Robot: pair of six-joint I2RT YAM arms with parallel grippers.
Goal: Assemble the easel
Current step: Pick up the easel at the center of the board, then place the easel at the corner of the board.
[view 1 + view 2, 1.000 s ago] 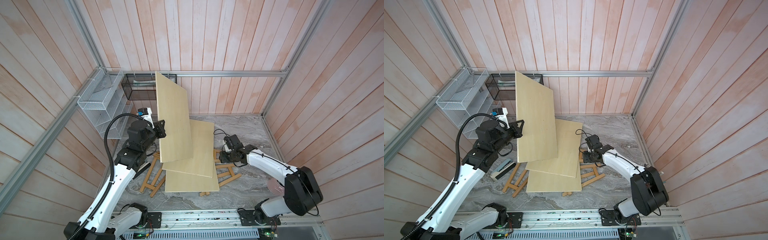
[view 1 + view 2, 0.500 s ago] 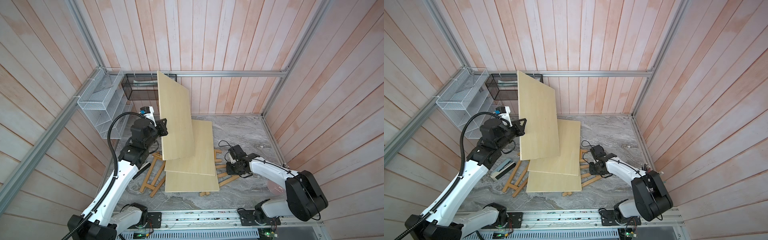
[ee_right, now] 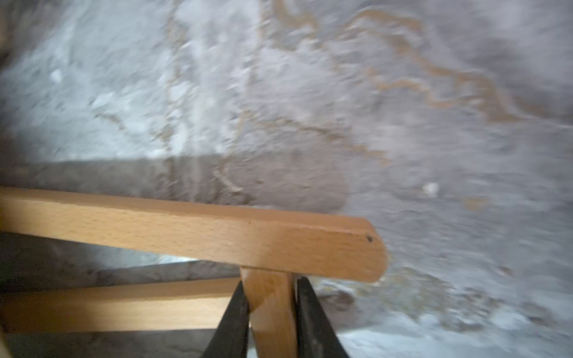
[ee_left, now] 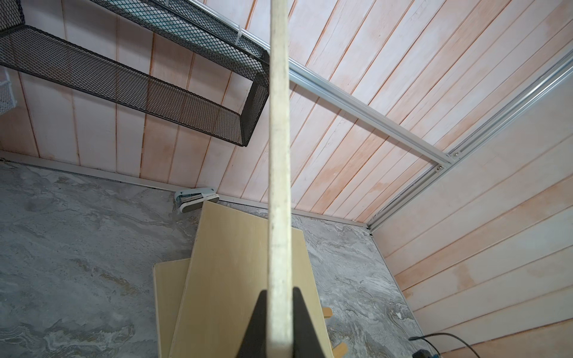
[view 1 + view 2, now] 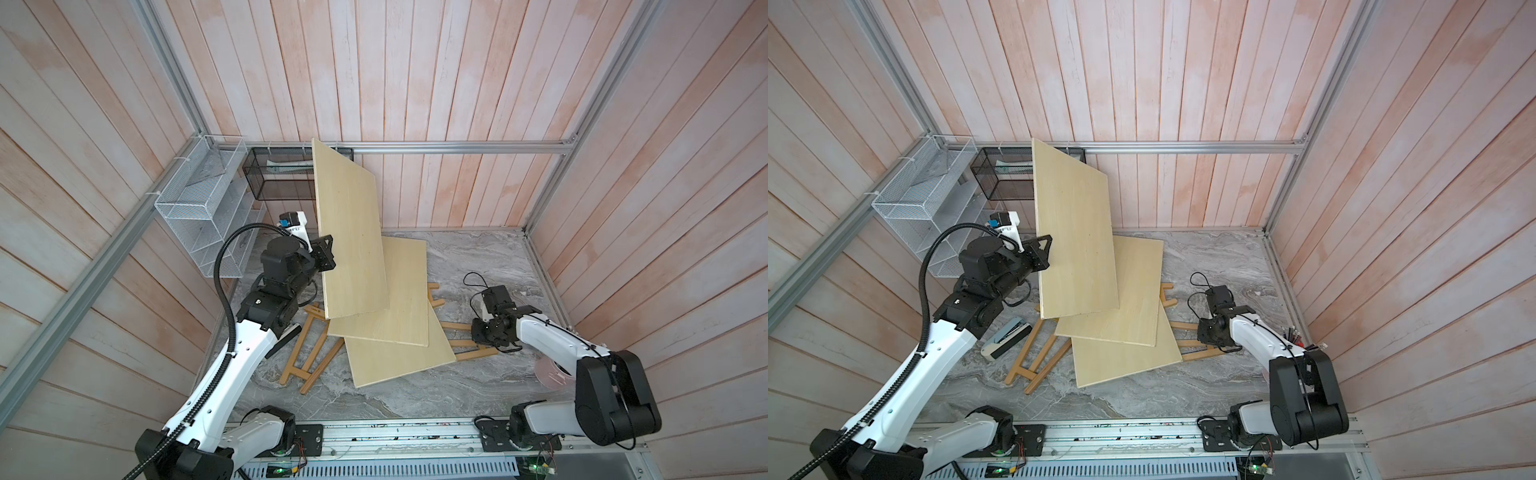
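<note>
Clock face: laid on the table as seen in both top views, twelve at the back wall, six at the near rail.
White wire shelf: fixed to the side wall, out past 10 o'clock, above the table.
Black mesh basket: hung on the back wall toward 11 o'clock, one end hidden behind the raised panel's top corner.
Left gripper: at about 9 o'clock, lifted clear of the table, pinched tight on the long edge of the raised panel; in the left wrist view, left gripper with both black fingers flat against the panel's two faces.
White and grey device: lying on the table at about 8 o'clock, just beside the left arm; kind not clear.
Raised panel: pale plywood, held in the air, steeply tilted, top corner toward 12 o'clock, bottom edge over the flat panels; touching them or not, impossible to tell.
Left easel frame: orange-brown slats flat on the table at 7 o'clock, far end tucked under the panels.
Middle panel: flat at the centre, resting on the bottom panel.
Bottom panel: flat toward 6 o'clock, skewed, covering parts of both frames.
Right easel frame: slats poking out from under the panels between 3 and 4 o'clock.
Right gripper: low at 3 o'clock, nearly closed; in the right wrist view, right gripper with black fingers hugging either side of a short slat of the right easel frame, where it meets a longer bar.
Table: grey marbled surface.
</note>
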